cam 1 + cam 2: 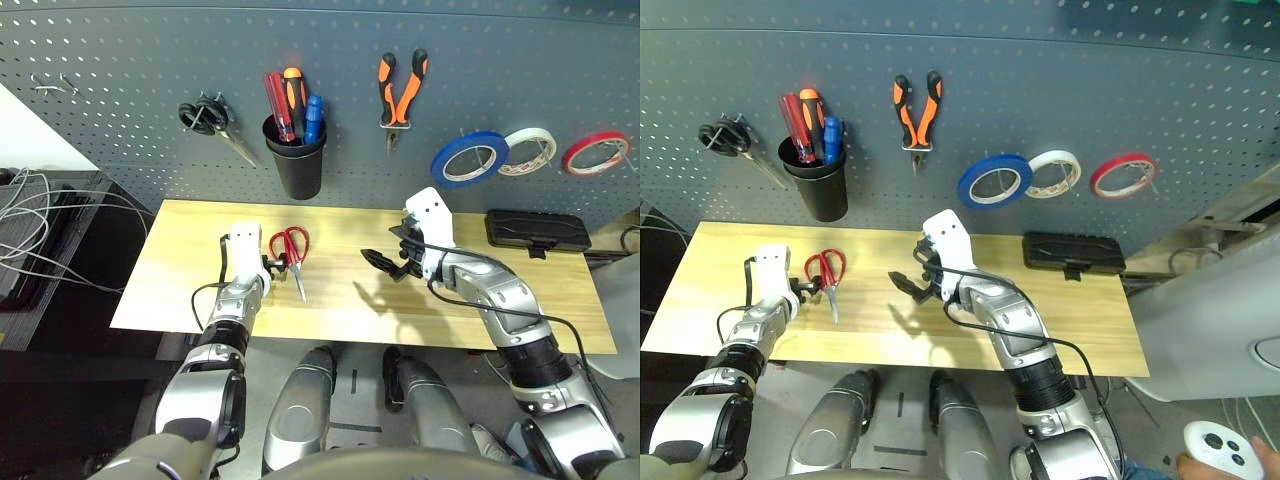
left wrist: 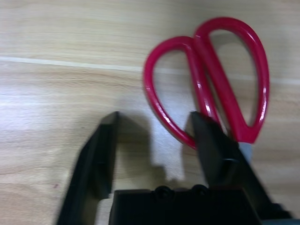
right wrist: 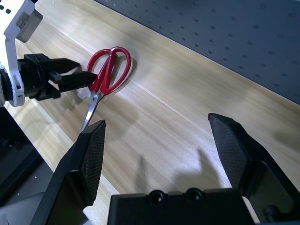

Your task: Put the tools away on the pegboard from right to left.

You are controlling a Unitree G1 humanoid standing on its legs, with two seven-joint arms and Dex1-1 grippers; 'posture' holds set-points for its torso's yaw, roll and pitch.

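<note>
Lying flat on the wooden tabletop (image 1: 180,240), left of the middle of the head views, are the small red-handled scissors (image 1: 291,247), with the red loops toward the pegboard (image 1: 120,60) and the blades toward the lower edge of the frame. The left tool (image 1: 272,266) is low at the handles, and its two black fingers (image 2: 96,159) stand apart. In the left wrist view one finger sits against the outer edge of a red loop and partly covers it, while the other finger is on bare wood beside the scissors. The loop is not clamped between them.

The right tool (image 1: 381,262) hangs over the middle of the tabletop, well apart from the scissors, with its fingers spread wide and with nothing between them.

On the pegboard, which fills the upper part of the head views, the blue tape ring (image 1: 468,159) hangs at the right, next to a white tape ring (image 1: 529,150) and a red tape ring (image 1: 595,153). The orange-and-black-handled pliers (image 1: 401,92) hang above the centre. The slim blue-handled screwdriver (image 1: 313,118) stands in the black cup (image 1: 297,160) together with other screwdrivers. Black-handled scissors (image 1: 215,122) hang on a hook at the left of the cup. A flat black case (image 1: 537,230) lies at the far right of the tabletop.
</note>
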